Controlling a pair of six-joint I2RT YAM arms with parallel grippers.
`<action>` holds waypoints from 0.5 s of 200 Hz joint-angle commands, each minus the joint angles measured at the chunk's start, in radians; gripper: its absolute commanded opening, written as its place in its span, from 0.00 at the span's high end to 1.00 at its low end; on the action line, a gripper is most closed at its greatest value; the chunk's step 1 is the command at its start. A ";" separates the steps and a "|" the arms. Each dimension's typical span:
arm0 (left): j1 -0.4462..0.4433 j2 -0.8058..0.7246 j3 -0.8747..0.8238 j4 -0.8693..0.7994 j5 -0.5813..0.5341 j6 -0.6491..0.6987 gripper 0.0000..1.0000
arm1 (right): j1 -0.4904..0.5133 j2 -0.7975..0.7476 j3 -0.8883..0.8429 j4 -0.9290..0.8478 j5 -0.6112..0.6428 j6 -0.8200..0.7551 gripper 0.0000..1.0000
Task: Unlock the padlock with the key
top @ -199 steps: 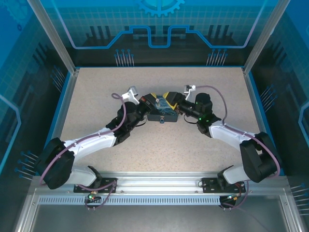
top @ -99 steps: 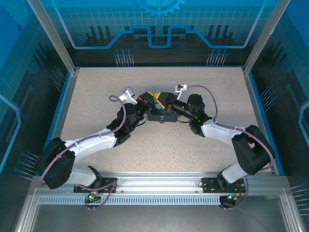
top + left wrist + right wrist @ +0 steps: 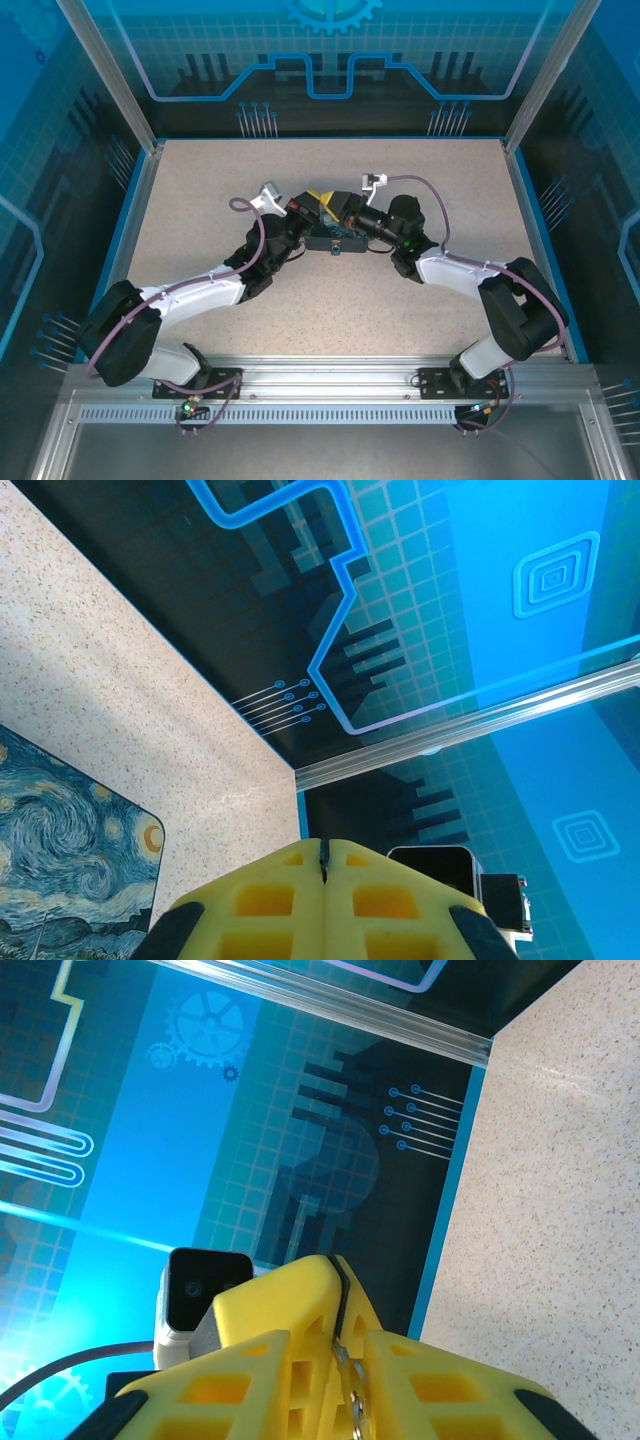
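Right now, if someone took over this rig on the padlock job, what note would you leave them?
Left gripper: shut, at the far side of the painted tin; apparently holding the key.
Right gripper: fingers closing around a thin metal piece with silvery links, apparently the key.
Padlock: seems to sit at the tin's near edge; too small overhead to tell its state.
Done: key apparently in hand.
Left: bring the key to the padlock, insert it, turn it, free the shackle.

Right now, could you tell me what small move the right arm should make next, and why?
Probably tighten the right gripper: a thin metal piece, perhaps the key, sits between its yellow fingers, while the left gripper is shut on it.
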 commanded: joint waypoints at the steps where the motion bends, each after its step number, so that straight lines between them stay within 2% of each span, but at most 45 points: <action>1: -0.012 0.012 0.012 0.038 -0.026 -0.003 1.00 | 0.010 0.014 -0.004 0.051 -0.009 0.005 0.77; 100: -0.016 0.016 0.026 0.038 -0.029 0.011 1.00 | 0.009 -0.010 -0.044 0.057 -0.021 0.002 0.78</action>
